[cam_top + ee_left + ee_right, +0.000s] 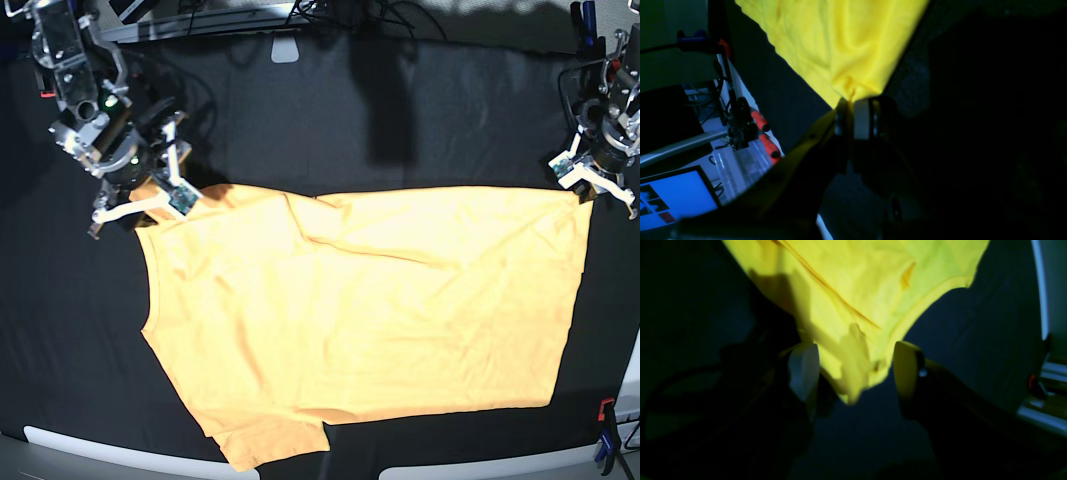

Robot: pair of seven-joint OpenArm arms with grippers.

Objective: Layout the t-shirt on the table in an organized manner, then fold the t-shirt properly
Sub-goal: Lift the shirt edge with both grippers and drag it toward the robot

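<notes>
The t-shirt (pixel 370 310) lies spread and mostly flat on the black table (pixel 400 120), pale yellow-orange, with one long crease across its upper part. My left gripper (pixel 590 185) is at the shirt's far right corner, and the left wrist view shows it (pixel 850 101) shut, pinching a bunched tip of the shirt (pixel 840 43). At the shirt's far left corner, my right gripper (pixel 150 205) is open. In the right wrist view its white pads (pixel 803 370) stand wide apart on either side of a hemmed shirt corner (pixel 867 290), with the gripper (pixel 855 373) not clamping it.
A red and blue clamp (pixel 605 440) grips the table edge at the near right, and another blue one (pixel 583 20) is at the far right. Orange-handled clamps (pixel 763 133) and a lit screen (pixel 673 196) sit beyond the table edge. Cables run along the far edge.
</notes>
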